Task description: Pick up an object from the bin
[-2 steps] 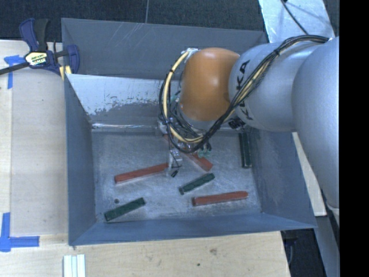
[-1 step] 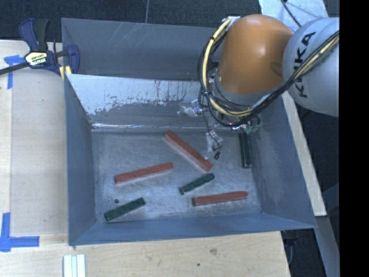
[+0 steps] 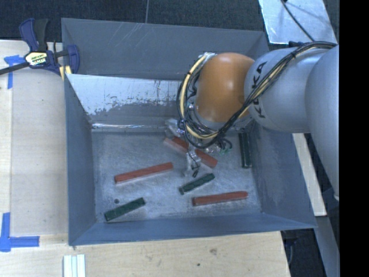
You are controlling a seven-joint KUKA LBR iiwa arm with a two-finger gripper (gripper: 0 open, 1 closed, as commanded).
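A dark green stick (image 3: 124, 209) was pictured nearest the camera, well left of the gripper (image 3: 193, 165). A red stick (image 3: 219, 198) and a second green stick (image 3: 196, 183) were seen just in front of the gripper, and a longer red bar (image 3: 143, 173) to its left. The gripper was poised low over a reddish stick (image 3: 183, 145) mid-bin; how far the claw was opened could not be told.

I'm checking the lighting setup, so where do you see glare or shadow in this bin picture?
Camera view: pale glare streaks the back wall of the grey metal bin; a soft highlight sits on the arm's orange cover; shadow beneath it dims the floor around the gripper.
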